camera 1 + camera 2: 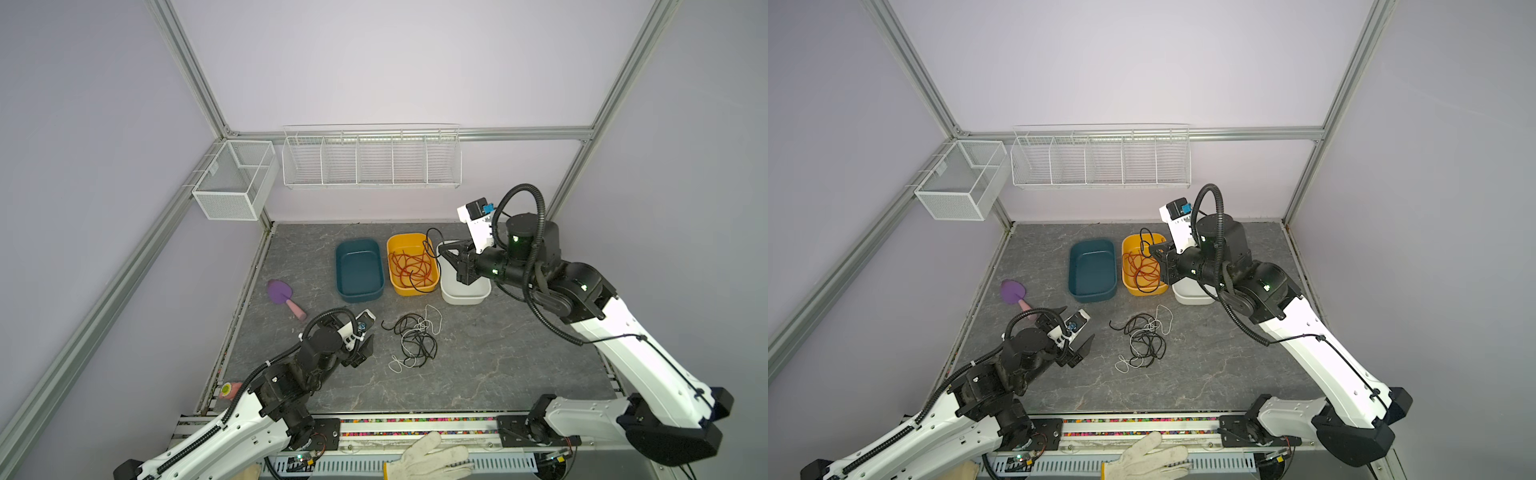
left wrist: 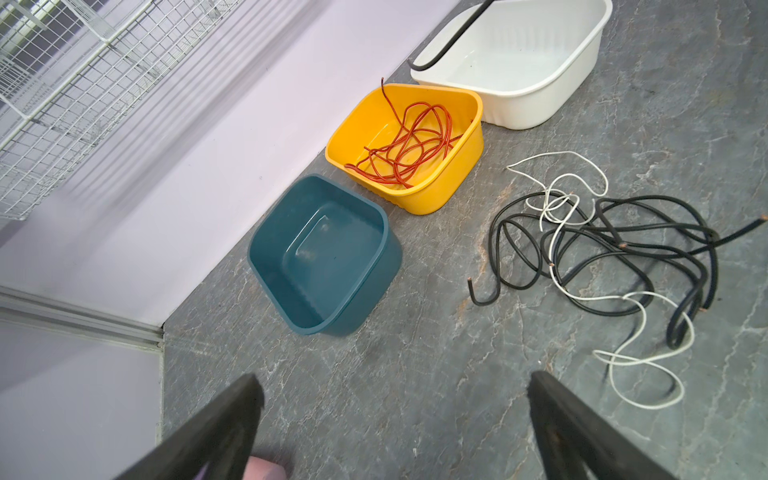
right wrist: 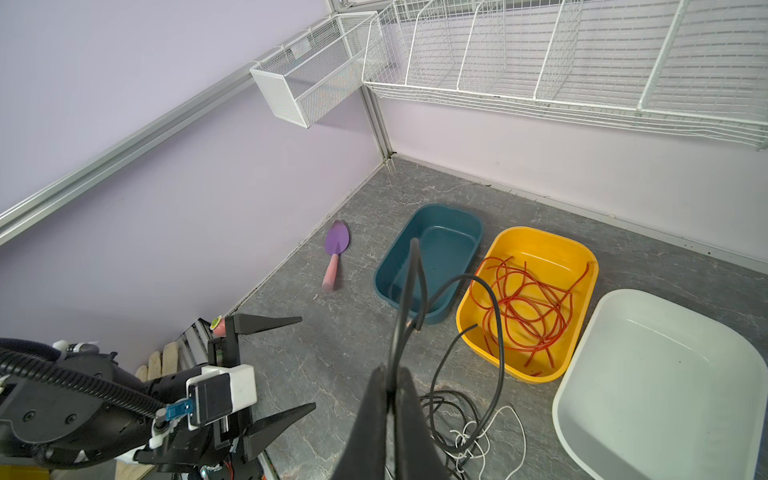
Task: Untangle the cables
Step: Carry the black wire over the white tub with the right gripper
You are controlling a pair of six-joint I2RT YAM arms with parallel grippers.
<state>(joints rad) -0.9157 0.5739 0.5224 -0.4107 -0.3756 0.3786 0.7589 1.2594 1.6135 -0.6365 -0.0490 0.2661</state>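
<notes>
High above the tubs, the right gripper (image 3: 390, 374) is pinched tight on a black cable (image 3: 409, 286) that loops in the air, and red-orange cables (image 1: 411, 266) lie inside the yellow tub. In front of the tub, a black-and-white tangle (image 1: 415, 340) rests on the table (image 1: 519, 353). Further left, the left gripper (image 2: 392, 384) hovers with its fingers spread wide.

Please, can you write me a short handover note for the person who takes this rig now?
Right tool: shut on one black cable, raised above the bins; the cable looks free of the pile.
Left tool: open, holding nothing, low beside the pile.
Done: red cables lie in the yellow bin.
Left: black and white cables are tangled in the pile on the table. The blue bin is empty.
</notes>
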